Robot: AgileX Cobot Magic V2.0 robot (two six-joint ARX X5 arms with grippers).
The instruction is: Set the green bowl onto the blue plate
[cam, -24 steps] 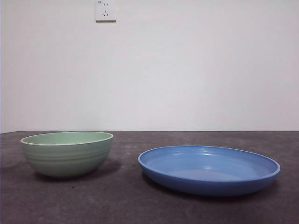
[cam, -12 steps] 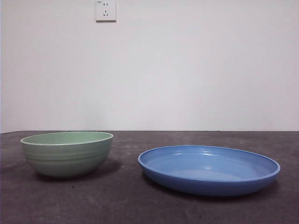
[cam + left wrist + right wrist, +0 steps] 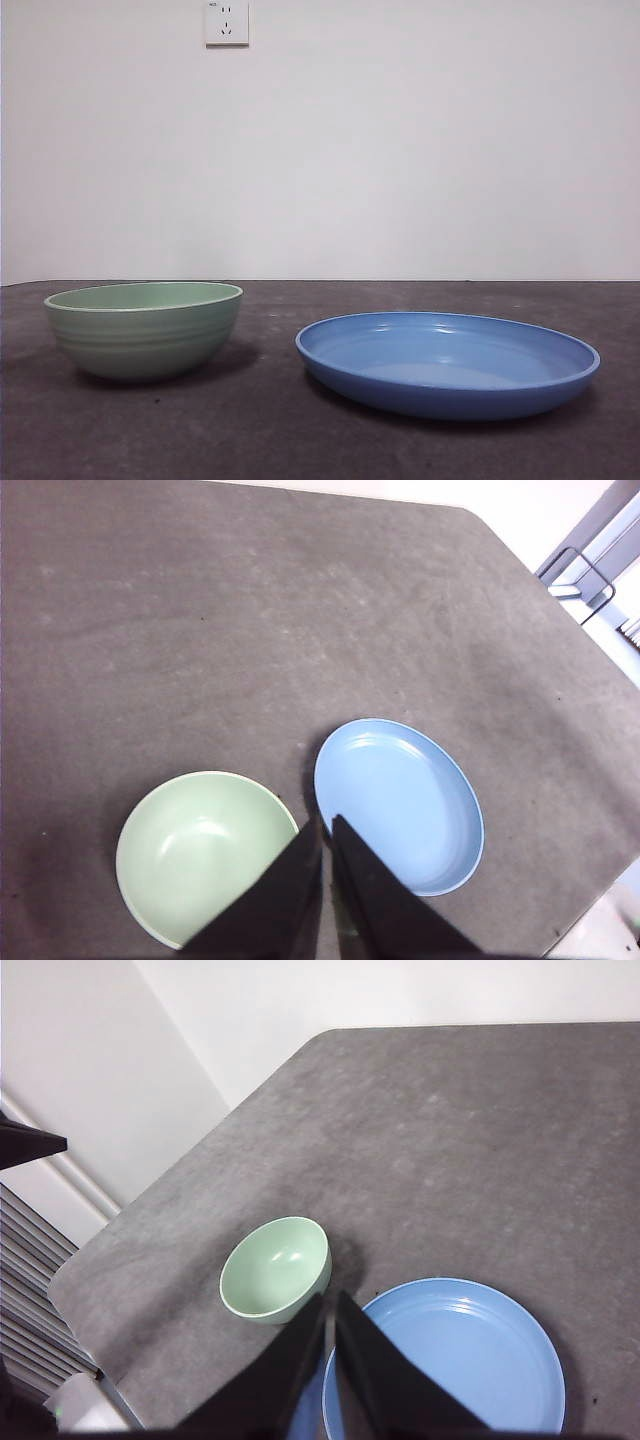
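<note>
The green bowl (image 3: 145,328) stands upright on the dark table, left of the blue plate (image 3: 447,362), with a gap between them. Neither holds anything. From high above, my left gripper (image 3: 326,824) is shut and empty, well short of the green bowl (image 3: 204,854) and the blue plate (image 3: 400,802). The right gripper (image 3: 328,1300) is also shut and empty, high up and short of the green bowl (image 3: 276,1267) and the blue plate (image 3: 450,1360). Neither gripper shows in the front view.
A white wall with a socket (image 3: 227,22) rises behind the table. The table's edge (image 3: 140,1210) runs diagonally near the bowl's side. Another dark arm tip (image 3: 30,1144) shows off the table. A metal frame (image 3: 585,580) stands beyond the far corner.
</note>
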